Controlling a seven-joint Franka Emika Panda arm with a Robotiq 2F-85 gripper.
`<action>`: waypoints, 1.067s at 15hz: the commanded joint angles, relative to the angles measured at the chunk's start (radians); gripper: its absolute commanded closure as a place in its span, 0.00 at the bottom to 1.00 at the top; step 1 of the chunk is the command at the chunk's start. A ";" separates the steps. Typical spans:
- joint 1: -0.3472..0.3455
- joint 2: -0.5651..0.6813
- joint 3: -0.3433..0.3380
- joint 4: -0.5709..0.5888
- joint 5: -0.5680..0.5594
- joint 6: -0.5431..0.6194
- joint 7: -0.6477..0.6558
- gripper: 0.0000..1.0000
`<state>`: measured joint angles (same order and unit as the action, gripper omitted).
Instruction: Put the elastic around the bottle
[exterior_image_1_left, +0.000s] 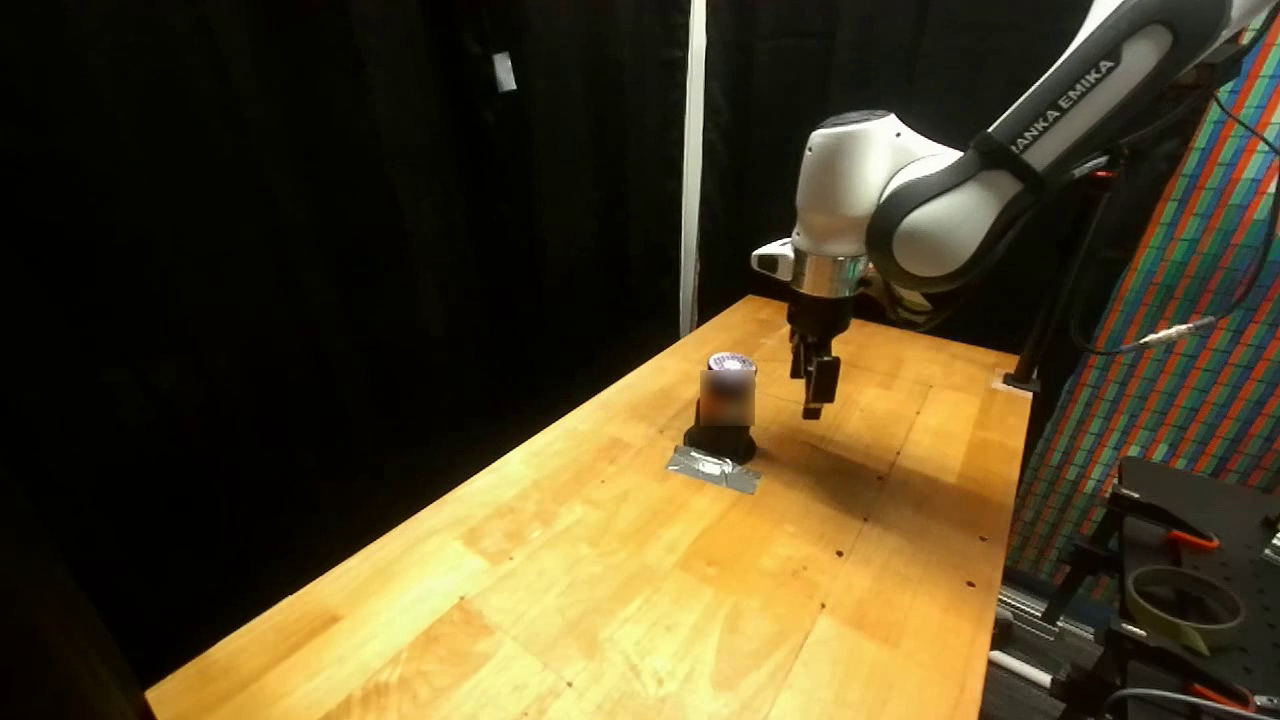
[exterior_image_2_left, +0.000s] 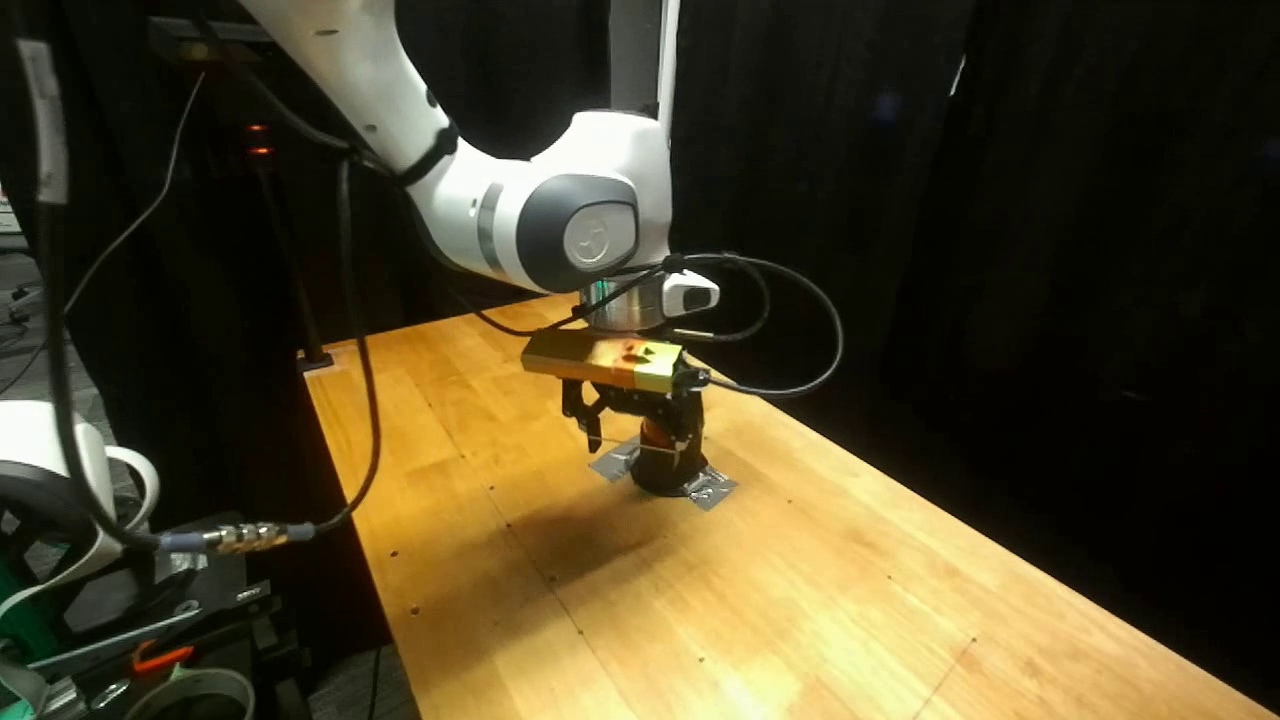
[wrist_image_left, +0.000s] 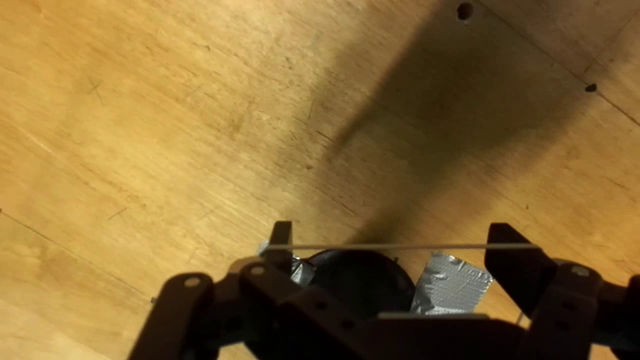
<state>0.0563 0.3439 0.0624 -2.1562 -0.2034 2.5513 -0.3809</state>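
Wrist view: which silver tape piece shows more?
The tape piece at picture right: a larger patch shows; the picture-left piece is partly hidden behind a gripper finger.

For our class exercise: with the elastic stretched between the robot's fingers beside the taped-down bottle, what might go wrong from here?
1. The elastic spans the spread fingers of the end effector, so it may slip off.
2. In an exterior view, the bottle stands close by, so a finger could bump it.
3. Silver tape sits at the dark base; a hard push might peel it.
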 joint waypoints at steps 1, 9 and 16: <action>-0.041 -0.144 0.009 -0.247 -0.016 0.210 -0.041 0.27; -0.067 -0.225 -0.064 -0.611 -0.092 0.932 -0.050 0.85; -0.093 0.016 -0.104 -0.619 -0.121 1.497 -0.045 0.85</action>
<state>-0.0149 0.2578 -0.0248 -2.7751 -0.2828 3.8564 -0.4231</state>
